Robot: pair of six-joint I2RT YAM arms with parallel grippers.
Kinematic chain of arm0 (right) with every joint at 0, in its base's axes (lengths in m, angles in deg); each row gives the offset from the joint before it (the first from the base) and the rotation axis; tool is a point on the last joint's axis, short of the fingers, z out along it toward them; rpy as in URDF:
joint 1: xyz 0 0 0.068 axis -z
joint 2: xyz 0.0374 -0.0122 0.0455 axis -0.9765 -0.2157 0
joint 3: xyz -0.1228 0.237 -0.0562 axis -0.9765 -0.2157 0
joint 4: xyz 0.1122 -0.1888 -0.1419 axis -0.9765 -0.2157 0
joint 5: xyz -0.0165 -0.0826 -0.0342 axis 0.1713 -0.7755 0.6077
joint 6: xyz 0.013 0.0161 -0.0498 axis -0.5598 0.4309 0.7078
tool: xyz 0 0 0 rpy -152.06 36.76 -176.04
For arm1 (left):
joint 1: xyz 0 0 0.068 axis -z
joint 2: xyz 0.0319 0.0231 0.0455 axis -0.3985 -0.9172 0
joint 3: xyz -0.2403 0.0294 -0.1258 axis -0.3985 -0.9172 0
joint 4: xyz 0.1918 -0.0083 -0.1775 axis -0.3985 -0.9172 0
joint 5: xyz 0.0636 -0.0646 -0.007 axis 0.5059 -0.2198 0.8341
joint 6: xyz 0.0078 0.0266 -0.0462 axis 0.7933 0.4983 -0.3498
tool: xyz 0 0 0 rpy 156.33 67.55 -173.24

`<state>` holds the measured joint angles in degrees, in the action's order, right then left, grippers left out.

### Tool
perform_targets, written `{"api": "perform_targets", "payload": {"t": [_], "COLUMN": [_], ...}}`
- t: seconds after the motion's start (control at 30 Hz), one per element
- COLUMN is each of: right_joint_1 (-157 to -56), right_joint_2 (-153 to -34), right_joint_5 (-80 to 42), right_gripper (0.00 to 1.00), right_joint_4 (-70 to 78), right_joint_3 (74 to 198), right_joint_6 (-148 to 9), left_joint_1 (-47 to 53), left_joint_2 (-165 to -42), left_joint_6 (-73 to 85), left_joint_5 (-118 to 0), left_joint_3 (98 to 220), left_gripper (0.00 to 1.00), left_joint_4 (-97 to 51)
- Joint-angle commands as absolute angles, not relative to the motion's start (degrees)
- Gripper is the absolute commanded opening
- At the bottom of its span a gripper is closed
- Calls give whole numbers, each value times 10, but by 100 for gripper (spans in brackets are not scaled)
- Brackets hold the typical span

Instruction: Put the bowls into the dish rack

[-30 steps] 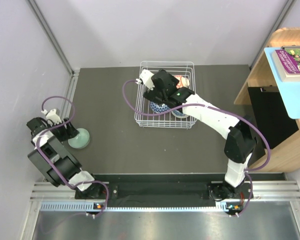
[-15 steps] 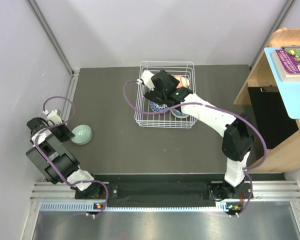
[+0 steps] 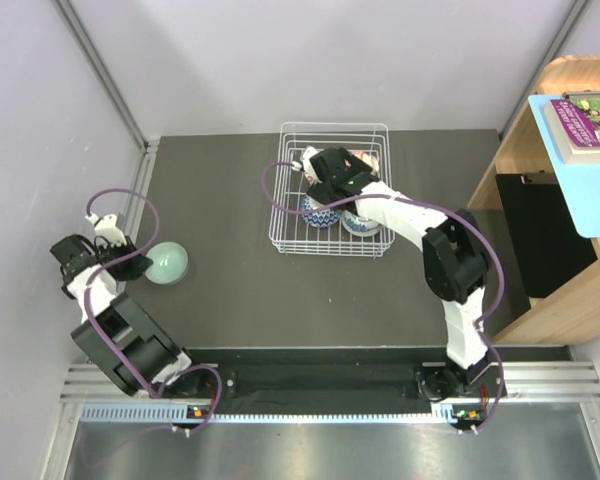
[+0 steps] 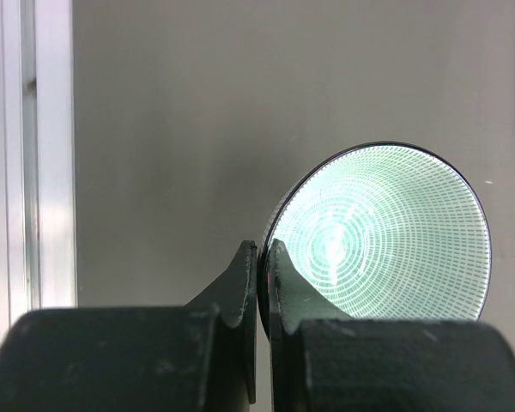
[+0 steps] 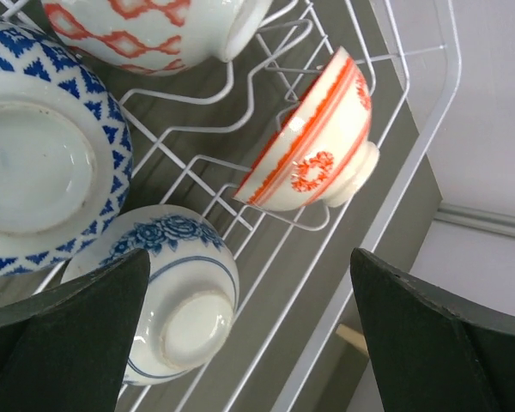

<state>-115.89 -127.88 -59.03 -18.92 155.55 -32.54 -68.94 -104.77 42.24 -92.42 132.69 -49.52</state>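
A pale green bowl (image 3: 168, 263) is at the left of the dark mat, open side up. My left gripper (image 3: 132, 264) is shut on its rim. In the left wrist view the fingers (image 4: 245, 275) pinch the rim and the bowl's ribbed inside (image 4: 386, 232) faces the camera. The white wire dish rack (image 3: 332, 125) stands at the back centre. My right gripper (image 3: 325, 172) hovers open over it, holding nothing. Below the open right gripper (image 5: 249, 335) lie an orange-red bowl (image 5: 313, 146) leaning on the prongs, a second orange-red bowl (image 5: 154, 26), a blue-triangle bowl (image 5: 43, 154) and a blue-flower bowl (image 5: 176, 292).
A wooden shelf unit (image 3: 540, 210) with a blue board and a book stands at the right edge. A metal rail (image 3: 320, 385) runs along the near edge by the arm bases. Grey walls and a post (image 3: 105, 75) close in the left and back.
My left gripper has shut on the green bowl's rim, and the bowl has shifted slightly up and right. The right gripper has drawn back a little to the right over the rack.
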Motion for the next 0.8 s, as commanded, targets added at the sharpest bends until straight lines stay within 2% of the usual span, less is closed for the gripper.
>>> {"api": "perform_targets", "payload": {"t": [0.0,0.47,0.77], "right_joint_1": [-1166,-1210,-1219], "right_joint_2": [-1315,-1391,-1369], "right_joint_5": [-604,-610,-626], "right_gripper": [100,100,100], "right_joint_4": [-176,-183,-187], "right_joint_3": [1598,1688,1680], "right_joint_6": [-330,-339,-325], "left_joint_1": [-693,-692,-693], "left_joint_2": [-995,-991,-987], "left_joint_6": [437,440,442], "left_joint_5": [-1000,-1013,-1019], "left_joint_3": [1311,1302,1298], "left_gripper": [0,0,0], "left_joint_4": [-489,-482,-485]}}
